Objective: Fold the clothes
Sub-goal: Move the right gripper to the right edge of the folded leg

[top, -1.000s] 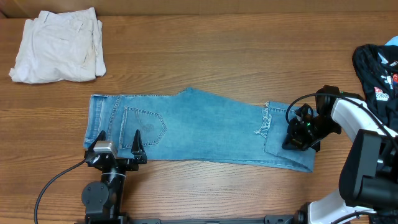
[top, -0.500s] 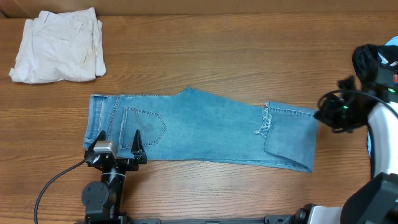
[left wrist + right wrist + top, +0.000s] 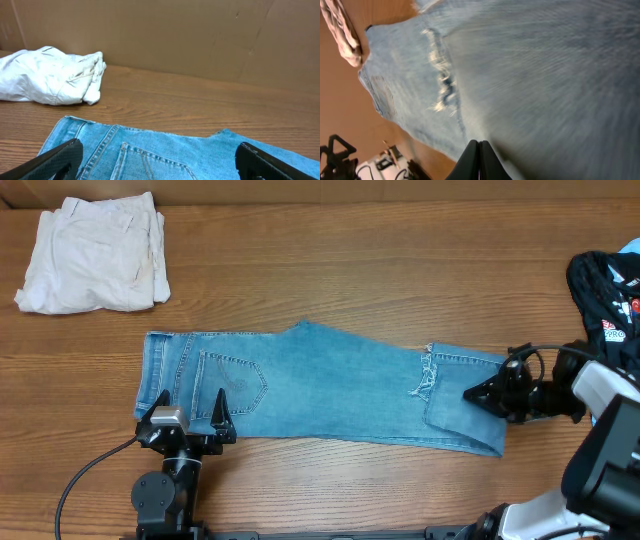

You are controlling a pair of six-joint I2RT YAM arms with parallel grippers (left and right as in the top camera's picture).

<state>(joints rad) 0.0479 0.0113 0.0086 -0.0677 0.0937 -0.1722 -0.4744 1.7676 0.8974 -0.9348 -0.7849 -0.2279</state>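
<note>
The left jaws stand wide at the near edge of the jeans [image 3: 320, 395], held still well above the cloth, likely waiting. The right jaws are pressed together with nothing visibly pinched, tip low over the turned-back hem end, probably to smooth that flap. The jeans lie flat on the counter [image 3: 350, 290] between both.
</note>
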